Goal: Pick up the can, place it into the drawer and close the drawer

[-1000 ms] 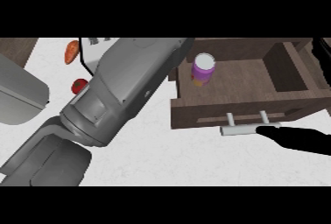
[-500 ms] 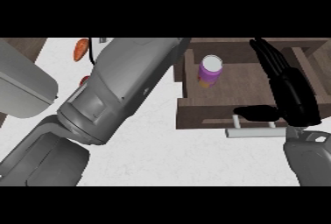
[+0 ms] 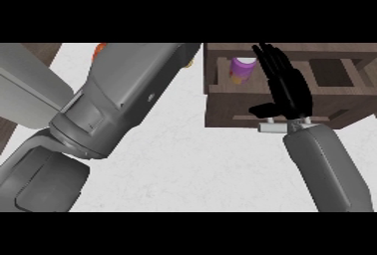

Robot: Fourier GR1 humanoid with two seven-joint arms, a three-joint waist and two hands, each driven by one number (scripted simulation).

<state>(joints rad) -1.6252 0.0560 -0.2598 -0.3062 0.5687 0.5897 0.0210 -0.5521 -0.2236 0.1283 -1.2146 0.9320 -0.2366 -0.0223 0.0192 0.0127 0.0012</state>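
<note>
The grey left forearm (image 3: 117,104) slants across the white counter (image 3: 199,169), its hand out of view. To its right, the purple can (image 3: 242,68) sits inside the open wooden drawer (image 3: 228,112), at its left end. The black right hand (image 3: 287,92) lies over the drawer, fingers straight and holding nothing, thumb just above the pale handle (image 3: 271,128).

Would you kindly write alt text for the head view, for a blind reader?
A black right robot hand, fingers straight, extends over the front of an open brown wooden drawer, above its grey bar handle; a purple cylindrical can sits inside at the drawer's left. A large grey left forearm crosses the white counter.
</note>
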